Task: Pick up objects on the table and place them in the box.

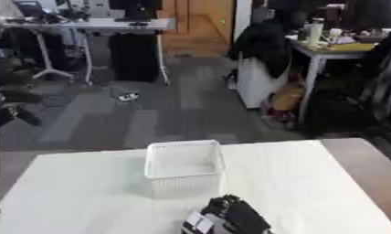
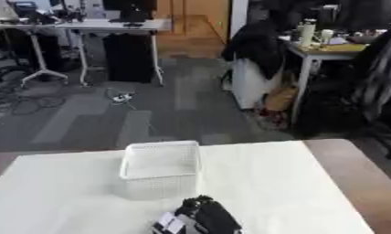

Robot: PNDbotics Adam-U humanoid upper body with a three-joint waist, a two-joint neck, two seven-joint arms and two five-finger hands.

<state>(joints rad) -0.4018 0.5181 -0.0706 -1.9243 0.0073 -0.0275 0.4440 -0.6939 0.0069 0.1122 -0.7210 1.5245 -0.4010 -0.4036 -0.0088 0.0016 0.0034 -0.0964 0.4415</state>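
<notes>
A white mesh box (image 1: 184, 168) stands upright on the white table (image 1: 87, 196), a little left of the middle, and I see nothing inside it. Just in front of it, at the lower edge of the view, a black hand (image 1: 233, 215) rises into the picture; I take it for my right hand. Small white patches (image 1: 198, 224) show on its near left side, and I cannot make out what they are. The hand is close to the box's front wall but apart from it. No loose objects show on the table.
A brown strip (image 1: 367, 164) runs along the table's right side. Beyond the far edge lie grey floor, desks, a dark chair (image 1: 266, 50) and a cluttered side table (image 1: 335, 45).
</notes>
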